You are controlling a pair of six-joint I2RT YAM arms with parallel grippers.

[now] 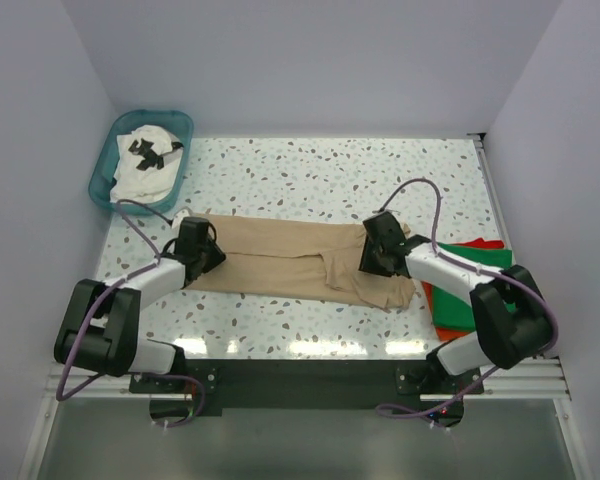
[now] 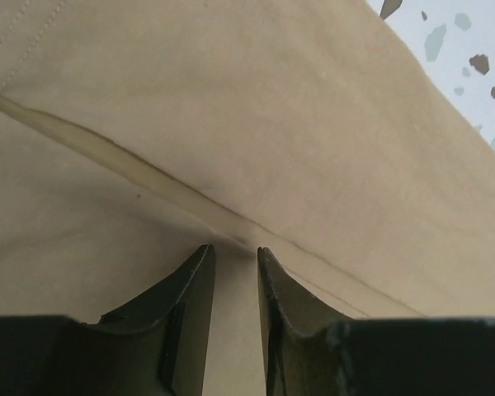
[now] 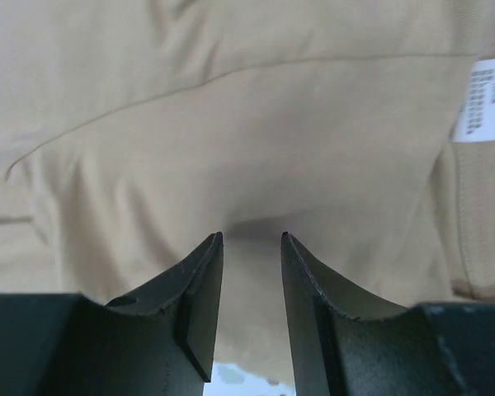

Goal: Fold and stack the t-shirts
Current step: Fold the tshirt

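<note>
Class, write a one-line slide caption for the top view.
Left gripper and right gripper are open over the tan shirt spread on the table.

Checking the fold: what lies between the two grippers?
Only the tan t-shirt, lying as a long band from the left gripper to the right gripper, seen in the top external view.

Showed the tan t-shirt [image 3: 256,124] under dark jaws set a narrow gap apart, cloth filling nearly everything. Showed a curved seam across the upper half, a white label [image 3: 483,99] at far right, a sliver of speckled surface [image 3: 246,381] low between the jaws.
</note>
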